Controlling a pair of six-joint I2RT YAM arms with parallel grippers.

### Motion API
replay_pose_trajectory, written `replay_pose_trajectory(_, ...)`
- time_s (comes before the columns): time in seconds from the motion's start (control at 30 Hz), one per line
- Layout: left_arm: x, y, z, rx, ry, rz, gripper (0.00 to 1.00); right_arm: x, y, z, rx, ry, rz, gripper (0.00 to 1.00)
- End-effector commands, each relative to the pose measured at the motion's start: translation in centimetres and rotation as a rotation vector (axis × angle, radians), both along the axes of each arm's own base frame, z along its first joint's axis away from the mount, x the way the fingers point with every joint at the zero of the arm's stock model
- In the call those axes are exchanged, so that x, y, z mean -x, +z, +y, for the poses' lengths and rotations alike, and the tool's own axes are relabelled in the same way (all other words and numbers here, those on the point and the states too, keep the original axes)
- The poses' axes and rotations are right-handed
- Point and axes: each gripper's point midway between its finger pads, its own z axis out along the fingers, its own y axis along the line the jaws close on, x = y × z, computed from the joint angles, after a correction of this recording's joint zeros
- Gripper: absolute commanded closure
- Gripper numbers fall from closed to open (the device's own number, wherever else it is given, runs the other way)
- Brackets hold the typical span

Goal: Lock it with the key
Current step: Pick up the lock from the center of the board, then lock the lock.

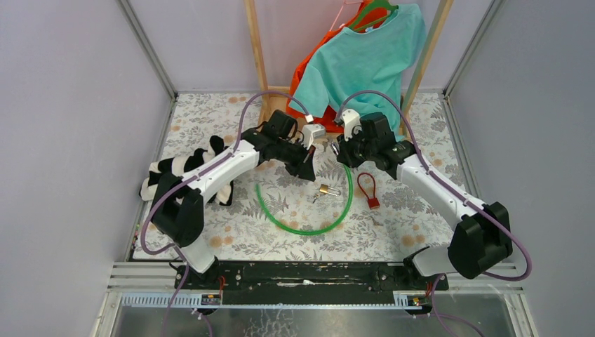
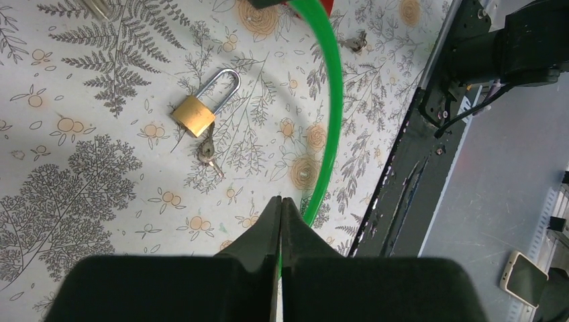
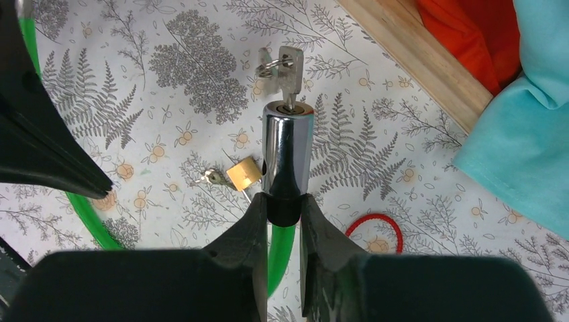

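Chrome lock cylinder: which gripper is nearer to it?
Right. The right gripper grips the chrome lock cylinder at its base; the left gripper is shut, apart from it.

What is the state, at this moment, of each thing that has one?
Right claw: shut on the lock cylinder.
Left claw: shut, empty.
Lock cylinder: gripped by right claw, key inserted.
Brass padlock: lying on table, shackle looks closed.
Red cable lock: lying on table, looped.
Teal shirt: hanging.
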Motion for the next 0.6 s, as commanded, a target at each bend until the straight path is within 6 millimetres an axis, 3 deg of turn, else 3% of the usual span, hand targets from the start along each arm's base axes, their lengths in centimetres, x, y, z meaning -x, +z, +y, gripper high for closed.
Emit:
replay_pose_trajectory(0.0,0.5,0.7,1.0,-0.009,0.001,-0.046,1.00,-0.6,2.9,0.3,-0.050,0.000,-0.100,1.00)
replay_pose_trajectory(0.13,-0.5,1.1,2.8,-0.026,0.053,-0.094,0.99,-1.9,3.2,-1.1,-0.010,-0.098,-0.131,1.00)
replay_pose_trajectory(0.3,-1.7,1.3,5.3,-0.095,0.149,-0.153,0.78,-3.2,3.6,-2.7,-0.008,-0.206,-0.136,1.00)
replay_pose_trajectory(0.43,-1.8,-0.4,7.9,-0.194,0.211,-0.190,0.60,-3.7,3.1,-3.9,-0.009,-0.271,-0.123,1.00)
replay_pose_trajectory(0.57,-2.0,-3.0,11.0,-0.276,0.307,-0.142,0.52,-4.0,2.7,-4.9,-0.016,-0.327,-0.115,1.00)
